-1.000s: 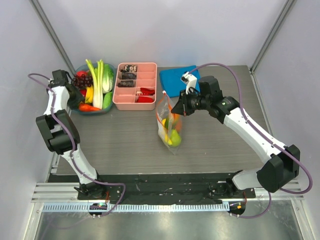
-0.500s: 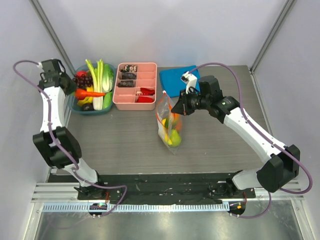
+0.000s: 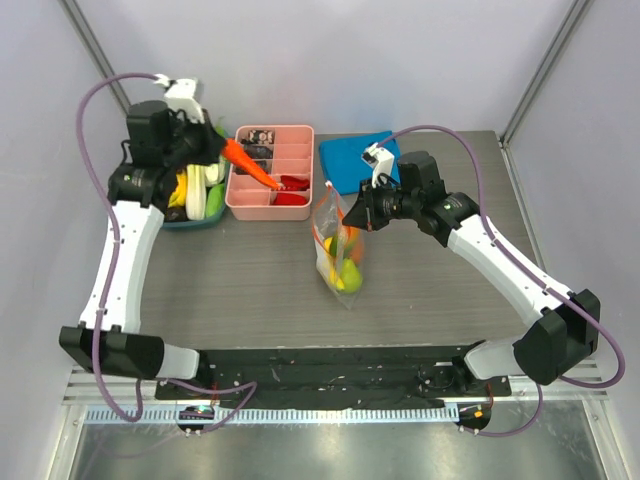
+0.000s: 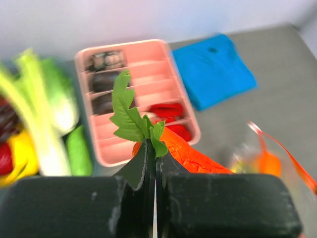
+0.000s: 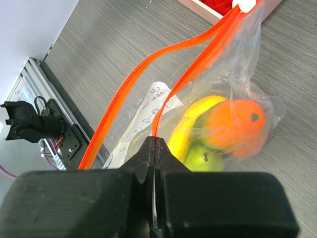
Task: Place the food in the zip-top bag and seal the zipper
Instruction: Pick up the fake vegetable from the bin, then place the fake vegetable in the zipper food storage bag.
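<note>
Left arm point(image 3: 125, 235) has swung up over the pink tray point(image 3: 293, 152), its hand point(image 4: 152, 153) clenched on the carrot point(image 4: 195, 156).

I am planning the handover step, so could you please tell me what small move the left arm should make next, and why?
Probably carry the carrot rightward toward the zip-top bag. The left fingers pinch it at its leafy end above the pink tray, while the right fingers hold one zipper edge up, leaving the mouth open.
</note>
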